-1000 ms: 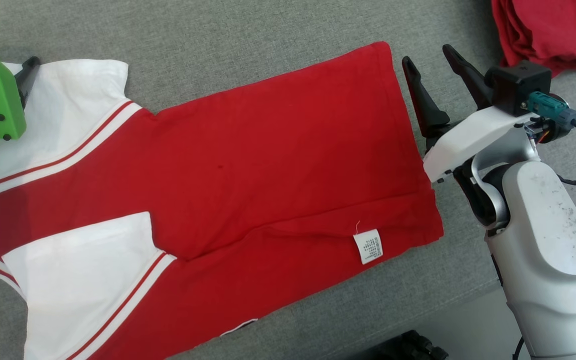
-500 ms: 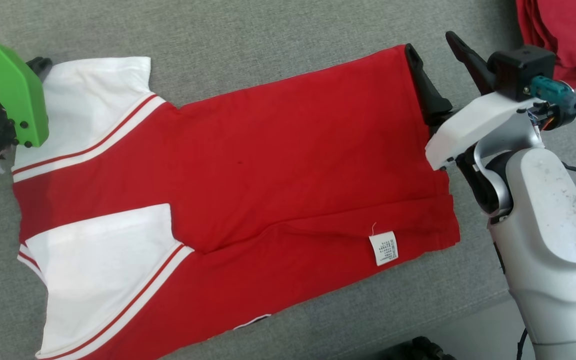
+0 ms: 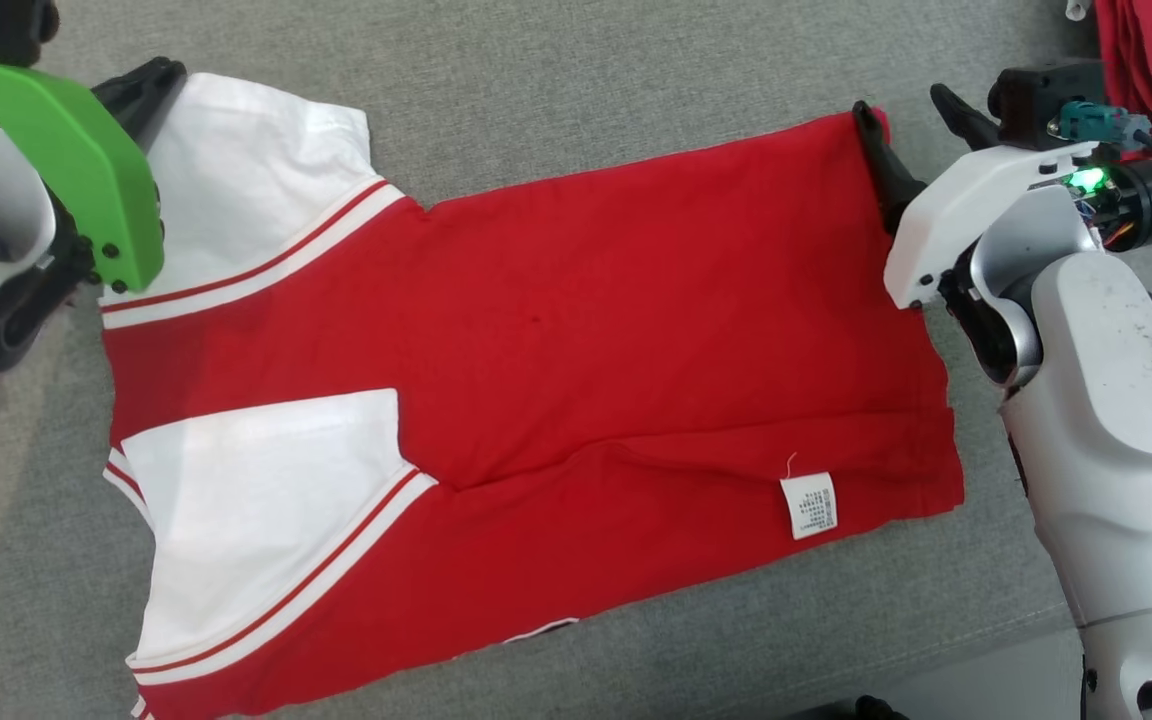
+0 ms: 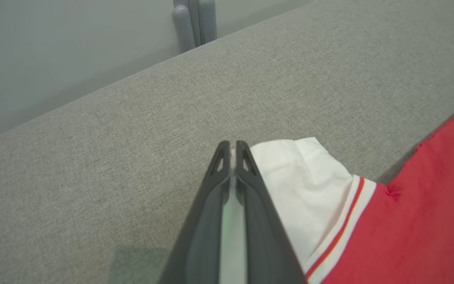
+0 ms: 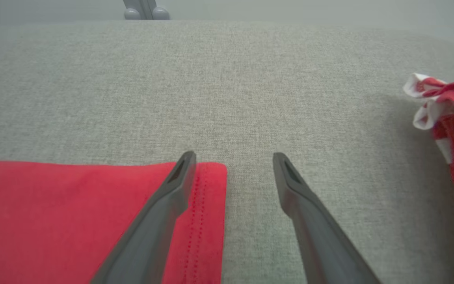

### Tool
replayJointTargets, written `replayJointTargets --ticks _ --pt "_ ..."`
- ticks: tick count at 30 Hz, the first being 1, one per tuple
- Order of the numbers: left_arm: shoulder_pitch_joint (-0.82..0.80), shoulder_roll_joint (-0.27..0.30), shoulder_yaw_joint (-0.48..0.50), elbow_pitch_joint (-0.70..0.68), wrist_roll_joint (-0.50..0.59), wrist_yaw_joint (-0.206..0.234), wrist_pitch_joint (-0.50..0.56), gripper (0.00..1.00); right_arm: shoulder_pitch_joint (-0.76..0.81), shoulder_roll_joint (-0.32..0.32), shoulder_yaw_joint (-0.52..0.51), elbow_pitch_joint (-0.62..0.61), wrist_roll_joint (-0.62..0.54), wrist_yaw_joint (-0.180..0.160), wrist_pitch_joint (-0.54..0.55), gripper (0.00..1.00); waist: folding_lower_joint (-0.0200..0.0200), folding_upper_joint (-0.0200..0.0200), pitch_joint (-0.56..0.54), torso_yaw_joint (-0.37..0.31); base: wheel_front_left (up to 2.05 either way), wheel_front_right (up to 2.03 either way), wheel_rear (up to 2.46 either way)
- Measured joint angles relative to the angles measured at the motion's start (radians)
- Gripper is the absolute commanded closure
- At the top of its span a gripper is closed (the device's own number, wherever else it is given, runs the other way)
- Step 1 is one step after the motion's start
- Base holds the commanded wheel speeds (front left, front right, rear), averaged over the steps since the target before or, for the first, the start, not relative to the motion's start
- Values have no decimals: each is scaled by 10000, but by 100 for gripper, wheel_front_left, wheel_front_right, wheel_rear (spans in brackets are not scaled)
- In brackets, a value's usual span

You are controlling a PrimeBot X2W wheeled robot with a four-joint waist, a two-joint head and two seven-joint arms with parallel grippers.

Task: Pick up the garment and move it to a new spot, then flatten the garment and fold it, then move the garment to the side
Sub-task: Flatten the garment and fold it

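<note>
The left gripper jaws pinch the garment by its far sleeve corner; the right gripper jaws stand wide astride its hem corner, likely for folding.

Overhead head, low wrists; common garment

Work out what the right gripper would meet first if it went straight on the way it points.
Likely the bare grey cushion ahead, though depth is unclear. The open right gripper straddles a corner of the red garment.
</note>
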Motion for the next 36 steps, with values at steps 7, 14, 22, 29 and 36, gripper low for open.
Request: replayJointTargets --ticks 7,14,22,29,36 --pt "441 0 -46 -821 -75 -8 -362 100 -404 90 117 1156 10 0 184 0 0 0 -126 310 0 0 0" --pt "726 29 -58 -1239 -88 61 -523 100 -791 31 453 1939 -17 -2 577 89 0 0 -242 503 0 0 0" --pt "927 4 -50 -1465 -140 98 -838 100 -783 79 265 1971 -226 8 336 100 0 0 -446 556 0 0 0" --pt "1326 -109 -46 -1576 -290 88 -1544 100 -610 29 176 1676 -192 8 -589 100 0 0 -809 636 0 0 0" --pt "2853 -102 21 -2130 -650 146 -2558 100 547 -201 84 1116 88 8 -1597 100 0 0 -1356 857 0 0 0"
